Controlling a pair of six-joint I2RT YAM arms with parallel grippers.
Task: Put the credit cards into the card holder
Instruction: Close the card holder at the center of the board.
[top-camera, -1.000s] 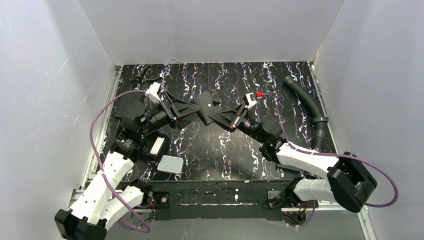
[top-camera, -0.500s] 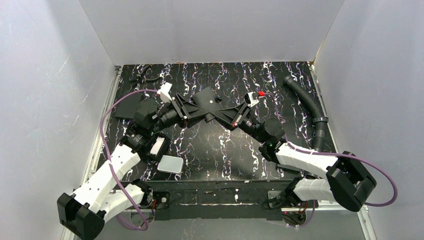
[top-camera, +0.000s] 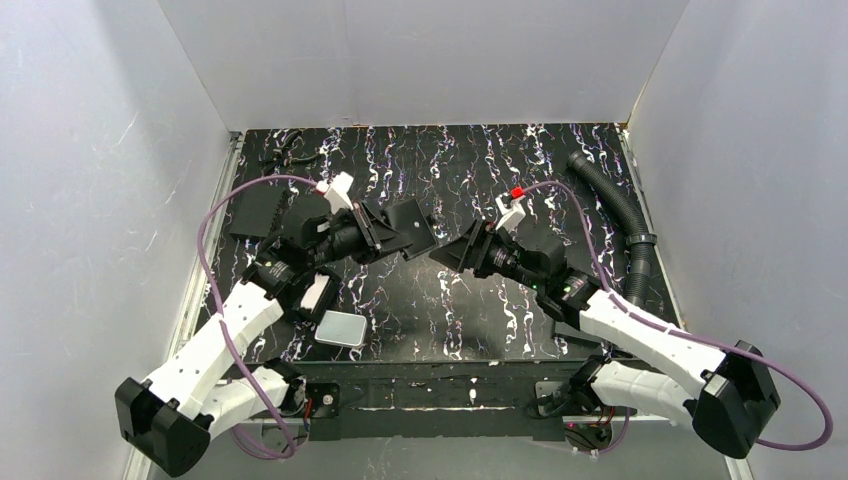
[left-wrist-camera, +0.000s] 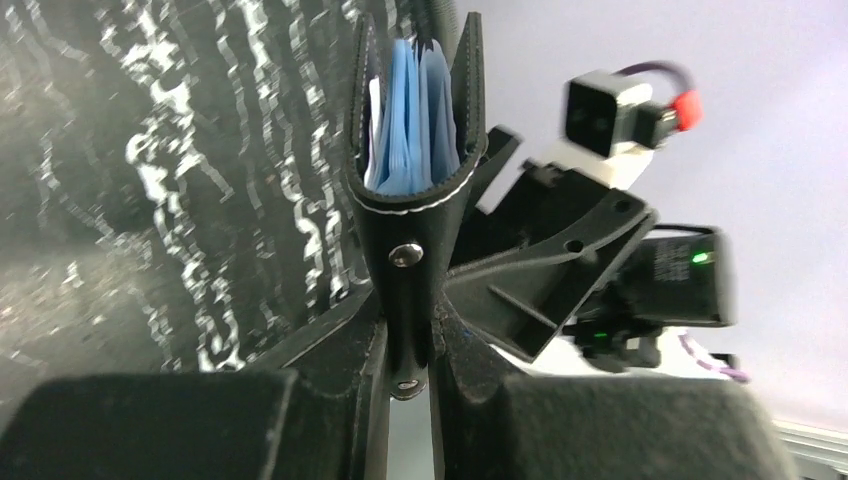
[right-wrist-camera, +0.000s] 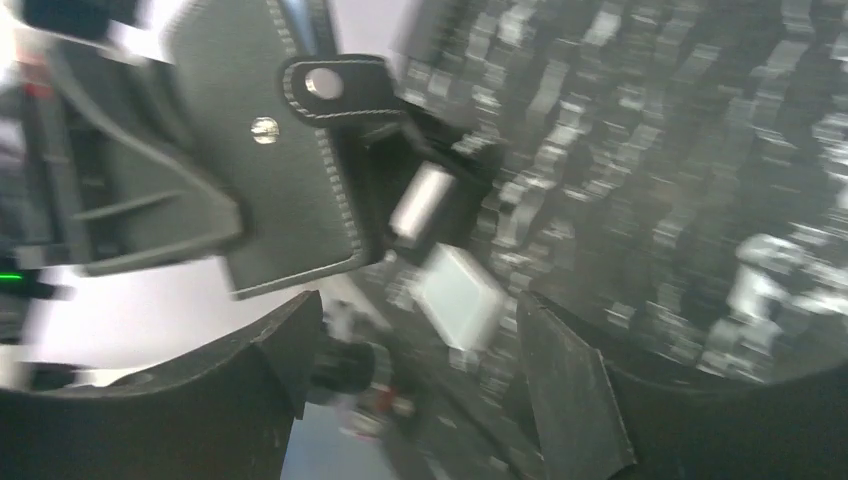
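We see the black counter (top-camera: 440, 310) with white marbled streaks carrying everything; a black corrugated hose (top-camera: 622, 215) lies along its right side and a flat black rectangular plate (top-camera: 252, 212) lies at its left edge; a thick white slab with rounded corners (top-camera: 342, 328) rests near the front, left of centre.

The small black folding card holder (top-camera: 415, 222) is held up over the middle of the counter; from the left wrist it stands edge-on, gaping slightly at the far end, and a sheaf of bluish clear pockets (left-wrist-camera: 410, 120) fills the gap; a pale sliver (left-wrist-camera: 372, 125) lies against their left side, and we cannot tell whether it is a card.

The left gripper (left-wrist-camera: 410, 345) has its fingers (left-wrist-camera: 345, 345) clamped tight on the snap end of the card holder; the right gripper (right-wrist-camera: 420, 370) faces it with fingers (right-wrist-camera: 290, 345) spread wide and nothing between them, just clear of the wallet's edge.

Half a second ago the right fingers were touching the card holder from the other side; they have since drawn back toward the near edge, and the left arm now carries it alone, a little nearer to us.
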